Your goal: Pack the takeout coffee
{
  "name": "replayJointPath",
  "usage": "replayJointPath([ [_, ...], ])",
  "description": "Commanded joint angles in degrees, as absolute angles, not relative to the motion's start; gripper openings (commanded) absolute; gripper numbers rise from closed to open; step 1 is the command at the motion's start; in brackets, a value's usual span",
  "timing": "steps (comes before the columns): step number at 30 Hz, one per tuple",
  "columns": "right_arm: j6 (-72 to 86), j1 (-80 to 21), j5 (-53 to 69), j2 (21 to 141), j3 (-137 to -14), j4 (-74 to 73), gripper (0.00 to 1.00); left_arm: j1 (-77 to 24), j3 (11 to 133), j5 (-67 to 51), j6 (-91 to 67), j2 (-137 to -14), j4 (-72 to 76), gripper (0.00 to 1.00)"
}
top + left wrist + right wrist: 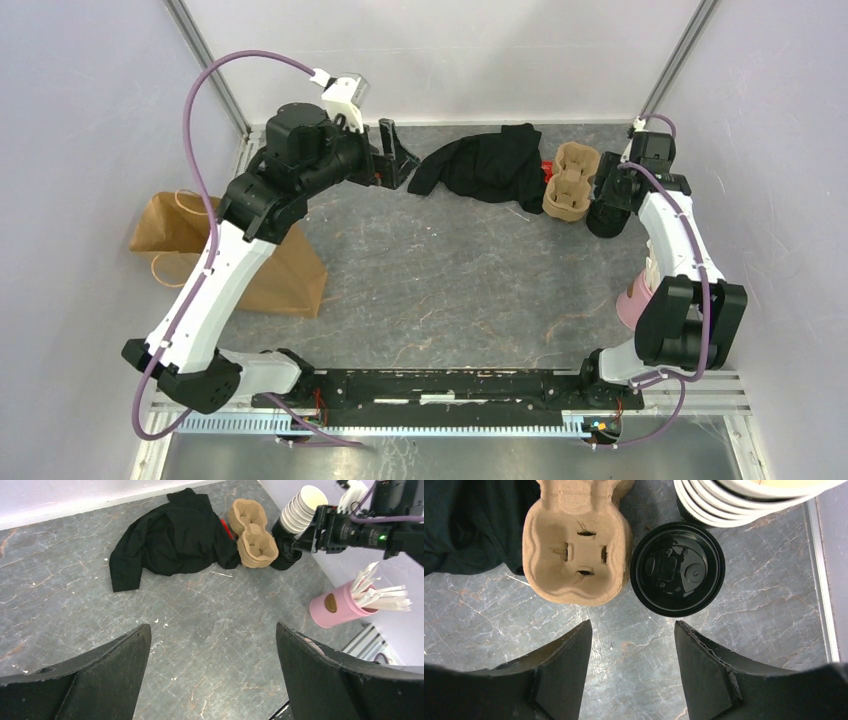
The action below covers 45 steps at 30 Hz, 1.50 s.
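Note:
A stack of black sip lids (677,568) stands on the table just right of a tan pulp cup carrier (576,545). It also shows in the left wrist view (285,555) and in the top view (605,222). I see no lidded cup. My right gripper (633,623) is open and empty, hovering just near of the lids, above the table. In the top view it (606,195) is at the far right. My left gripper (212,627) is open and empty, held high to the left of the black cloth, well away from the lids.
A black cloth (485,160) lies at the back, touching the carrier (570,180), with something red (547,166) between them. A stack of lidless cups (744,500) stands behind the black lids. A pink holder with white sticks (335,605) is at the right wall. A brown paper bag (240,250) lies at the left.

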State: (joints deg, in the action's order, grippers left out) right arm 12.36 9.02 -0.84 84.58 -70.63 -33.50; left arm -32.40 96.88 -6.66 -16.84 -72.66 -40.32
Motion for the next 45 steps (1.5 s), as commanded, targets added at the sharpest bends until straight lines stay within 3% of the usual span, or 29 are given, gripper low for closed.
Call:
replayJointPath([
  [1, 12.4, 9.9, -2.0, 85.1, -76.1, -30.2, 0.67, -33.7, 99.3, -4.6, -11.8, -74.5, -39.4, 1.00],
  [17, 6.7, 11.6, -6.2, 98.8, -99.2, -28.9, 0.67, -40.3, 99.6, 5.3, -4.3, -75.8, -40.1, 1.00],
  [36, 8.6, 13.3, -4.7, 105.9, -100.2, -28.6, 0.33, -40.3, 101.0, 6.0, -3.3, -78.2, -40.3, 1.00],
  [45, 8.4, 13.3, -4.5, 105.5, -99.0, -28.7, 0.28, -40.3, 100.9, 5.6, -3.3, -78.2, -40.2, 1.00],
])
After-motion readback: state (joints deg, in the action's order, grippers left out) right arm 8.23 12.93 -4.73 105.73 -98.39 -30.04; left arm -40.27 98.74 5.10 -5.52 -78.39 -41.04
